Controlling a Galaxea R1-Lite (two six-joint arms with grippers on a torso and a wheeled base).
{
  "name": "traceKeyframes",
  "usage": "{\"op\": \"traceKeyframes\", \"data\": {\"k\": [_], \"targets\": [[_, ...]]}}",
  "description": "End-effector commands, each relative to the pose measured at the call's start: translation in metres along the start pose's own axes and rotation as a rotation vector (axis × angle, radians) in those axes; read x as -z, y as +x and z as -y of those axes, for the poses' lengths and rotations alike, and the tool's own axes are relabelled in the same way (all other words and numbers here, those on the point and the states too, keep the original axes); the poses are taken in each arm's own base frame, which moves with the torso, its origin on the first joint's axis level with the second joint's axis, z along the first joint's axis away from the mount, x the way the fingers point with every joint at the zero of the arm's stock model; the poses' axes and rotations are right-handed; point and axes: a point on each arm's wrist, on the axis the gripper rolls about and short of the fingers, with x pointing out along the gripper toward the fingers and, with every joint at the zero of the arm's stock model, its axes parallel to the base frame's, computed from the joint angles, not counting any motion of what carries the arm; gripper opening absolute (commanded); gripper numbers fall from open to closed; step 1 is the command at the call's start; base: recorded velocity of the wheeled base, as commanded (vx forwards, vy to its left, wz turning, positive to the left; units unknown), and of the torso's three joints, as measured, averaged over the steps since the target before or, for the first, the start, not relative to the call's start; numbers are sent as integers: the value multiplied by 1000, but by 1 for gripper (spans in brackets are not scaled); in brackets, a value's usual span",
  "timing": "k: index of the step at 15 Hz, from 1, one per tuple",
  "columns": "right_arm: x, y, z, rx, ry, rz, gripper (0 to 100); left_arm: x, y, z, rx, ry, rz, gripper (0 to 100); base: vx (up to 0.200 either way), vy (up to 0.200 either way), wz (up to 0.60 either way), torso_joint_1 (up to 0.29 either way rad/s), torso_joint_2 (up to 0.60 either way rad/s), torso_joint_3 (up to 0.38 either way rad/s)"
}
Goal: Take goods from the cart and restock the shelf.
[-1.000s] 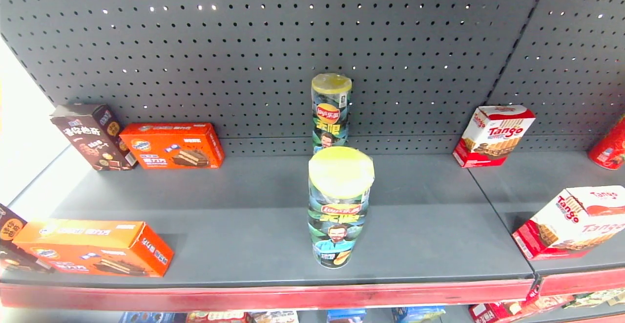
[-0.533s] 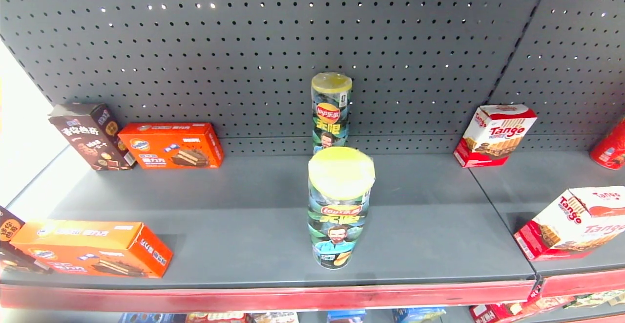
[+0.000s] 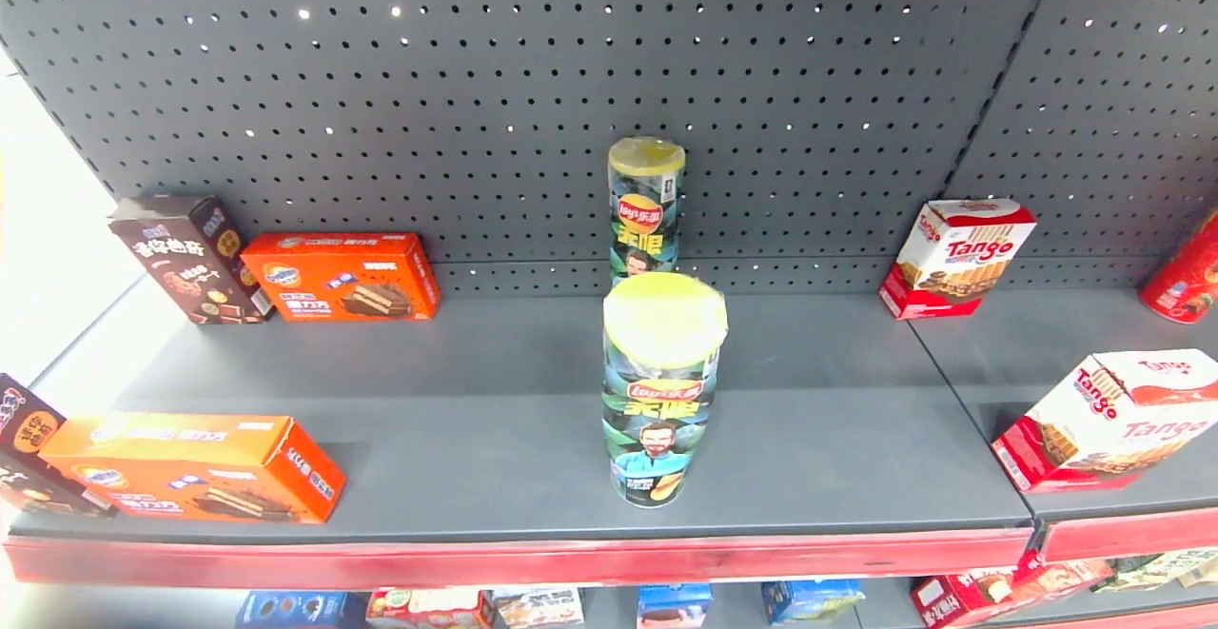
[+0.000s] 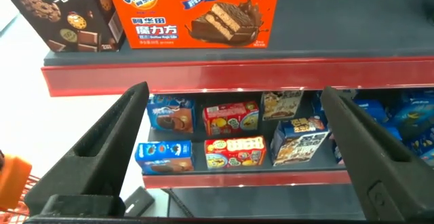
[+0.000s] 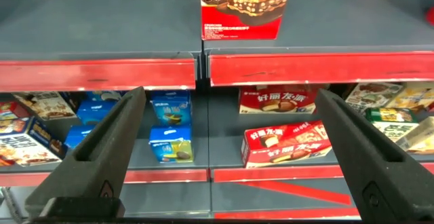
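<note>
Shelf (image 3: pixel 457 391) carries front chip can (image 3: pixel 661 391) standing ahead of rear chip can (image 3: pixel 645 206).

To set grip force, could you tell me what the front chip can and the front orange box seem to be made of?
Front chip can: probably cardboard tube, glossy printed wrap, plastic-looking yellow lid. Front orange box: printed paperboard, semi-gloss, crisp folded edges.

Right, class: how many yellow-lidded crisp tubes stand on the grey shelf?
2. The front tube stands near the front edge of the shelf; the rear tube stands behind it, by the pegboard. None looks hidden.
</note>
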Motion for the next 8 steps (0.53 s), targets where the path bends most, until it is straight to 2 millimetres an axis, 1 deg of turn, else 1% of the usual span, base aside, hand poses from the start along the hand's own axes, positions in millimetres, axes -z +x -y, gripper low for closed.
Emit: {"op": "traceKeyframes", "data": {"k": [1,8], "targets": [[0,0,0,-1,-2,1,100,0,0,0,0,0,0,100,0,0,0,0,0,0],[0,0,0,-1,-3,1,100,1,0,0,-3,0,-2,100,0,0,0,0,0,0]]}}
